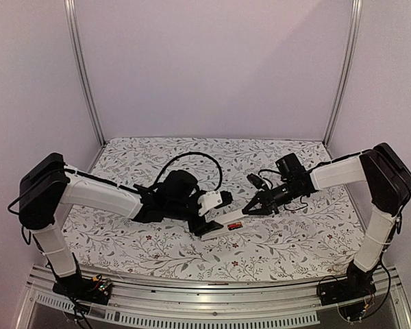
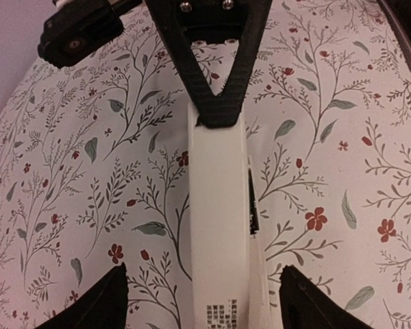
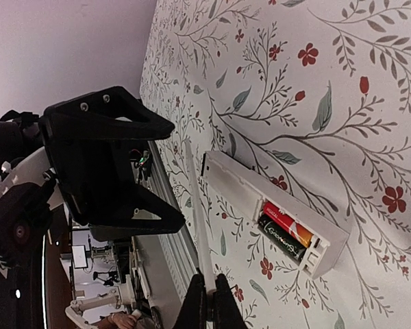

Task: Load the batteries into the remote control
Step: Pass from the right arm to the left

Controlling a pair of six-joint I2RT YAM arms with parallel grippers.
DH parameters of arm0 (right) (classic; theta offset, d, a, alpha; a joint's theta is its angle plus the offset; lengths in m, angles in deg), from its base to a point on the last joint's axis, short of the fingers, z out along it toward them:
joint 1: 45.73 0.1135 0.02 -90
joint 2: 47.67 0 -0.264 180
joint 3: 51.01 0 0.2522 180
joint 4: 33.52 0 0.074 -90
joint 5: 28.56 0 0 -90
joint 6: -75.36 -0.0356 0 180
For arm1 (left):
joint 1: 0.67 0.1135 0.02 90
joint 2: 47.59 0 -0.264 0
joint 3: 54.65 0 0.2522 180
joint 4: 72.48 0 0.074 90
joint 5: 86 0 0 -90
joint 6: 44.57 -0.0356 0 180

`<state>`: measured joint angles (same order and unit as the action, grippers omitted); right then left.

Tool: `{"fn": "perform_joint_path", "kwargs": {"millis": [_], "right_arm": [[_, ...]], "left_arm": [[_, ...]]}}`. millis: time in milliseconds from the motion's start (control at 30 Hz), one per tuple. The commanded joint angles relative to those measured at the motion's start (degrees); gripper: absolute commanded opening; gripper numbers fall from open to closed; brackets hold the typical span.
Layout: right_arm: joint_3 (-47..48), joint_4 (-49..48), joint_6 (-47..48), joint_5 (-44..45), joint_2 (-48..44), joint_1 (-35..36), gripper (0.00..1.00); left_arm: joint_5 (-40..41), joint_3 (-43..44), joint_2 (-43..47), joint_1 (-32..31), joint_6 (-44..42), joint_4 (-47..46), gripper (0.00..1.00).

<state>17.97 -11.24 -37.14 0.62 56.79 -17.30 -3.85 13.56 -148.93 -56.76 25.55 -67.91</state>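
Cover [image 3: 197, 219] is pinched in shut R claw [image 3: 207, 301], 9 o'clock of remote [image 3: 240, 185] (R wrist view); batts [image 3: 284, 229] are seated inside. L claw [image 2: 202, 274] is spread wide, nothing gripped.

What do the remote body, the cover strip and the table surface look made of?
Remote control: white plastic, smooth and slightly glossy, with crisp moulded compartment edges. Cover strip: probably the same thin white plastic, seen edge-on. Table covering: matte floral print, cloth or vinyl; cannot tell which.

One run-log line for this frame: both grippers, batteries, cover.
left gripper: open, near remote control | right gripper: shut on cover strip | batteries: in compartment | cover: not yet fitted
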Motion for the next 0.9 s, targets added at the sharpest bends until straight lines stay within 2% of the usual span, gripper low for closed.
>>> {"fn": "perform_joint_path", "kwargs": {"millis": [0,200,433,600,733,867], "right_arm": [[0.33,-1.30,-0.18,-0.93,1.05,0.52,0.00],[0.41,-1.28,0.09,-0.88,0.83,0.49,0.00],[0.50,-1.31,0.10,-0.97,0.83,0.49,0.00],[0.50,-1.31,0.13,-0.75,0.70,0.49,0.00],[0.50,-1.18,0.11,-0.71,0.35,0.49,0.00],[0.42,-1.13,0.18,-0.57,0.17,0.49,0.00]], "left_arm": [[-0.70,3.42,-3.46,-0.50,-1.34,0.68,0.69],[-2.86,5.06,-5.04,-0.47,-2.09,1.14,0.54],[-4.88,5.79,-6.10,-0.79,-1.73,1.90,0.49],[-2.95,6.89,-7.05,-0.96,-1.65,3.05,0.39],[-2.97,7.15,-7.29,-1.12,-1.30,3.61,0.39],[-3.04,7.22,-7.51,-1.05,-0.91,3.86,0.34]]}}
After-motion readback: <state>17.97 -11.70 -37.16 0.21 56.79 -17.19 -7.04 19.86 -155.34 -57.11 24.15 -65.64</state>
